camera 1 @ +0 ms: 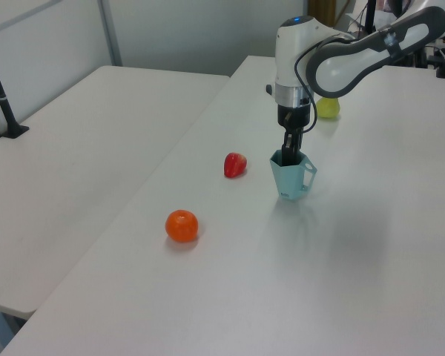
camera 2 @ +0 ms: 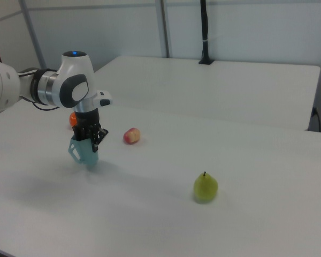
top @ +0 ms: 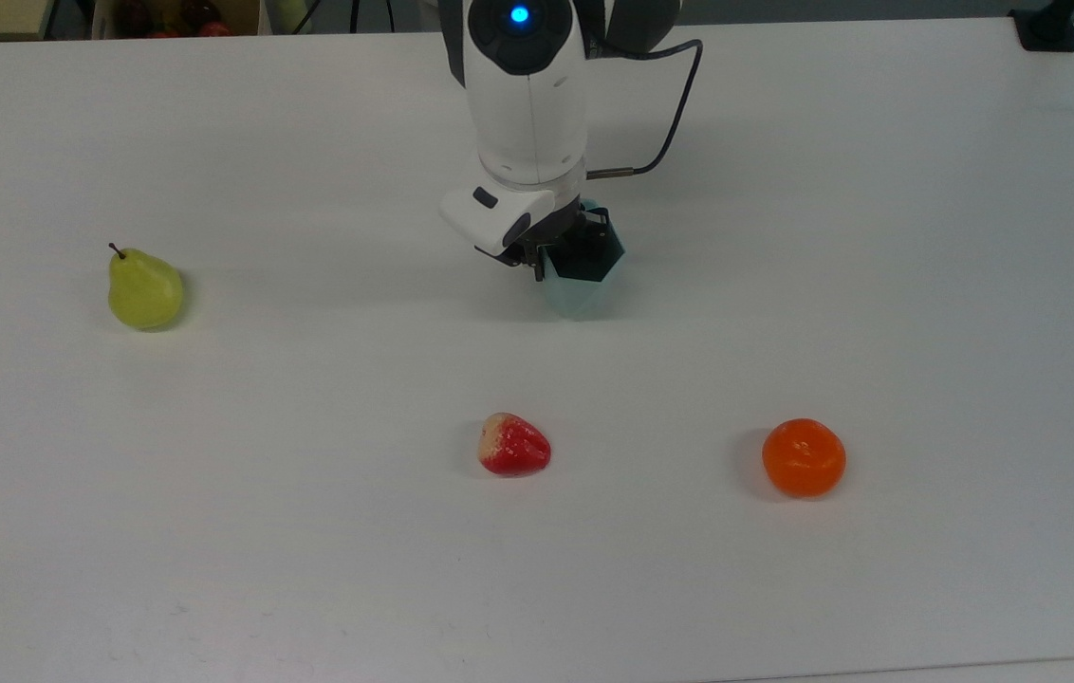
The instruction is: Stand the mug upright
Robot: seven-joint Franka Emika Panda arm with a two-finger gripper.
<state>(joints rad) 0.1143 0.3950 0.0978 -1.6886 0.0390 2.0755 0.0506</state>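
the mug (camera 1: 292, 176) stood mouth-up at this moment, its hexagonal rim at the top and its narrow base at or just above the table (top: 879, 285); the left view suggested the base was touching, though i could not be sure it bore the mug's weight. the gripper (camera 1: 288, 155) hung straight down over the rim, jaws clamped on the mug's wall, one finger seemingly inside the mouth and the other outside. in the left view a small handle stuck out on the side of the mug turned away from the jaws. in the top view the dark mouth of the mug (top: 584, 256) lay directly beneath the jaws, with the pale body showing just below it.

judged from this, the righting itself looked done: the mug was upright, not on its side. what was left was the release, opening the jaws and lifting clear without tipping the mug, since a tapered base would likely stand less steadily than the wide rim.

the strawberry (top: 514, 445) lay well apart from the jaws, the orange (top: 804, 458) farther off, and the pear (top: 144, 290) well off to the top view's left. none stood in the way of a straight lift.
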